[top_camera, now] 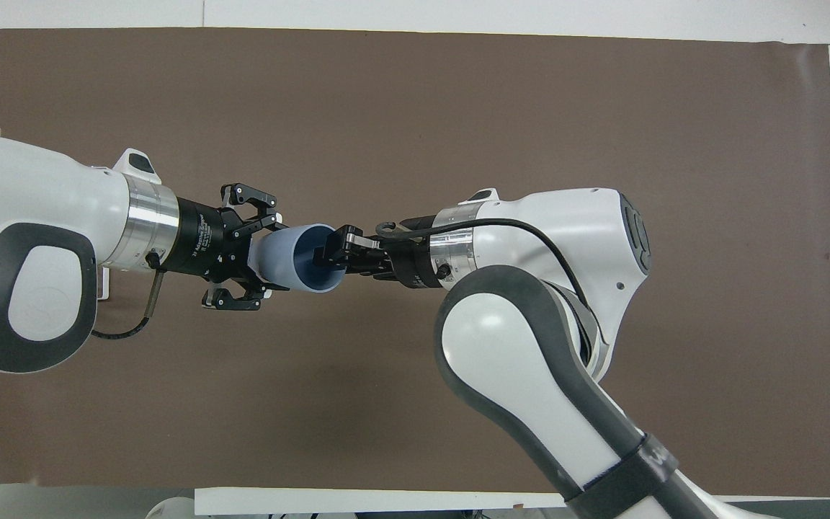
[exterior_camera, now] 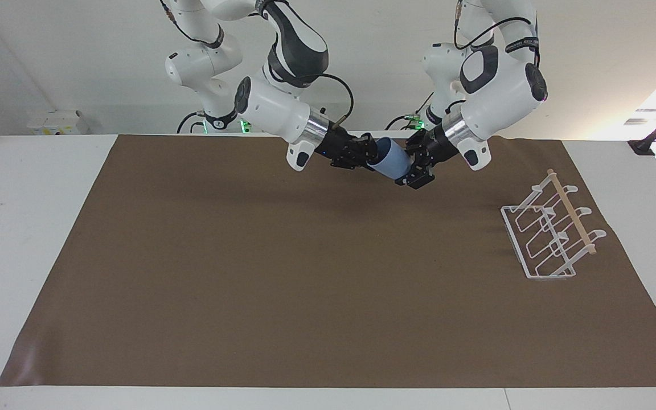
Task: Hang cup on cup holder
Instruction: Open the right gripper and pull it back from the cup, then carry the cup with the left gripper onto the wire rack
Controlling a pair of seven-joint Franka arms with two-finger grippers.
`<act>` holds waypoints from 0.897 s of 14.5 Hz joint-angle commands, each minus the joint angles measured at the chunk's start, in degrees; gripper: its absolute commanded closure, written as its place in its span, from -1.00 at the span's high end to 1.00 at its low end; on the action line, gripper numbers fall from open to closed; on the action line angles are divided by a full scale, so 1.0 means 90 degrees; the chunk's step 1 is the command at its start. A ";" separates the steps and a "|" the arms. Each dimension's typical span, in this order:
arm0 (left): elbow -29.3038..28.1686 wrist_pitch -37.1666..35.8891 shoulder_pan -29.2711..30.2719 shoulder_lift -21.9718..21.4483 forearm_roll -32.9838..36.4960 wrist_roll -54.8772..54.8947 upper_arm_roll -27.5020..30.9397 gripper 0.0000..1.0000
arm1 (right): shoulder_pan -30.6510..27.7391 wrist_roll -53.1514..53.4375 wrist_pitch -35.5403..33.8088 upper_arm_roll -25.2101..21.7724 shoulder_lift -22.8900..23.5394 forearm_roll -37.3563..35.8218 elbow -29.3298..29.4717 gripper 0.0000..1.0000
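The light-blue cup (exterior_camera: 392, 160) (top_camera: 282, 259) hangs on its side in the air above the brown mat, about midway between the robots' edge and the far edge. My left gripper (exterior_camera: 411, 164) (top_camera: 269, 252) is shut on the cup's narrow base end. My right gripper (exterior_camera: 369, 155) (top_camera: 333, 251) is at the cup's open mouth, its fingers parted around the rim. The white wire cup holder (exterior_camera: 550, 233) with its pale wooden rod stands on the mat toward the left arm's end of the table, with no cup on it. In the overhead view the left arm covers nearly all of it.
The brown mat (exterior_camera: 305, 285) (top_camera: 458, 108) covers most of the white table (exterior_camera: 32, 228). Both arms meet above the mat's middle.
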 commanded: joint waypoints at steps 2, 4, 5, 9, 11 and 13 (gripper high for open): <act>0.0248 -0.0432 0.0258 -0.0040 0.0012 0.0222 0.0046 -1.00 | -0.0472 -0.0135 0.0070 0.0004 -0.0051 0.0069 0.0041 0.99; 0.0676 -0.0686 0.0540 0.0105 0.0527 0.0592 0.0086 -1.00 | -0.0901 -0.0194 -0.0095 0.0004 -0.0177 0.0049 0.0041 0.99; 0.0978 -0.0871 0.0522 0.0261 0.0975 0.0613 0.0086 -1.00 | -0.1135 -0.0194 -0.0222 0.0004 -0.0284 0.0030 0.0012 0.99; 0.1313 -0.1449 0.0268 0.0370 0.2901 0.0710 0.0047 -1.00 | -0.1995 -0.0242 -0.0818 -0.0016 -0.0373 -0.1643 0.0002 0.99; 0.1333 -0.1604 0.0268 0.0370 0.3602 0.0731 0.0066 -1.00 | -0.2347 -0.0602 -0.0819 -0.0006 -0.0334 -0.2943 0.0051 0.99; 0.1371 -0.1983 -0.0032 0.0360 0.5111 0.0692 0.0027 -1.00 | -0.2698 -0.0809 -0.0887 -0.0016 -0.0334 -0.3901 0.0022 0.99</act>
